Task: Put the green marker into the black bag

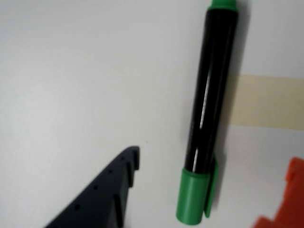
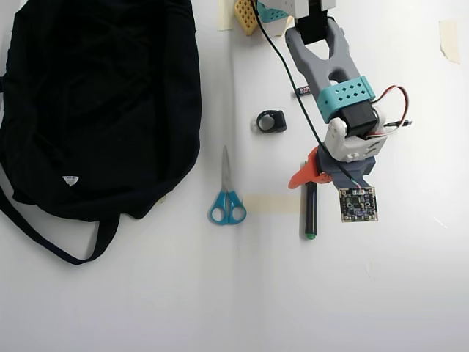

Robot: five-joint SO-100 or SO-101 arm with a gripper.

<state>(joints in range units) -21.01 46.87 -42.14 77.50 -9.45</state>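
claw (image 1: 209, 194) is spread open rn, dark finger (image 1: 102, 194) on the left of the wrist view and the orange finger (image 1: 285, 199) poking in at the bottom right corner, w/ the green marker (image 1: 209, 104) lying between them on the white worktop (image 1: 71, 71). Not pinching anything, neither finger touches the barrel afaict. Marker lies flat, black barrel running up the wrist view, green cap at the bottom, small green end at the top edge. There's a strip of beige tape (image 1: 268, 102) on the worktop just beside/under the marker on the right.

In the overhead view the claw (image 2: 311, 180) sits right over the top part of the marker (image 2: 311, 213), orange finger (image 2: 304, 174) sticking out to the left. Blue-handled scissors (image 2: 226, 192) are a bit further left, small black ring-ish thing (image 2: 270, 121) up above them. The black bag (image 2: 102, 103) is well apart, filling the upper left, strap (image 2: 44, 238) trailing out at the bottom, tiny white label (image 2: 70, 180) on it.
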